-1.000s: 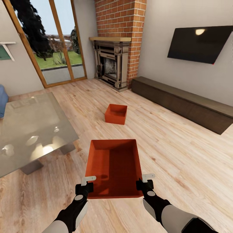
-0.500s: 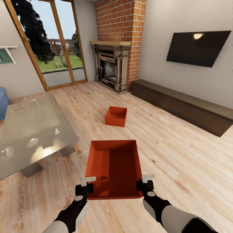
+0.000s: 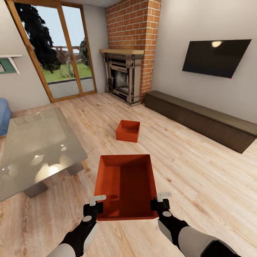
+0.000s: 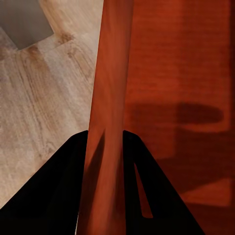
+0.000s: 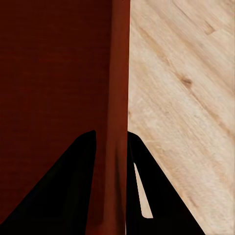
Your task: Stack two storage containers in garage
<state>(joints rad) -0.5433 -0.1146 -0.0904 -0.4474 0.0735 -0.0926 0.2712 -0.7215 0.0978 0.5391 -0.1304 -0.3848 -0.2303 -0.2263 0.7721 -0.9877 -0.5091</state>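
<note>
I hold one orange-red storage container [image 3: 126,185] in front of me above the light wood-plank flooring of the living room. My left gripper [image 3: 94,204] is shut on its left wall [image 4: 110,107] near the front corner. My right gripper [image 3: 160,202] is shut on its right wall [image 5: 119,98]. In both wrist views the wall runs between the two dark fingers. The second storage container [image 3: 128,130] stands on the wood floor farther ahead, between me and the red-brick fireplace [image 3: 125,76].
A glass table [image 3: 35,146] stands close at the left. A long low dark cabinet [image 3: 203,119] runs along the right wall under a wall screen [image 3: 216,57]. Wood-framed glass doors [image 3: 53,53] are at the back left. Open wood floor lies to the right.
The whole head view has shifted: the far container, fireplace and cabinet sit a little lower, so the camera has tilted slightly up. The held container keeps its place between both grippers.
</note>
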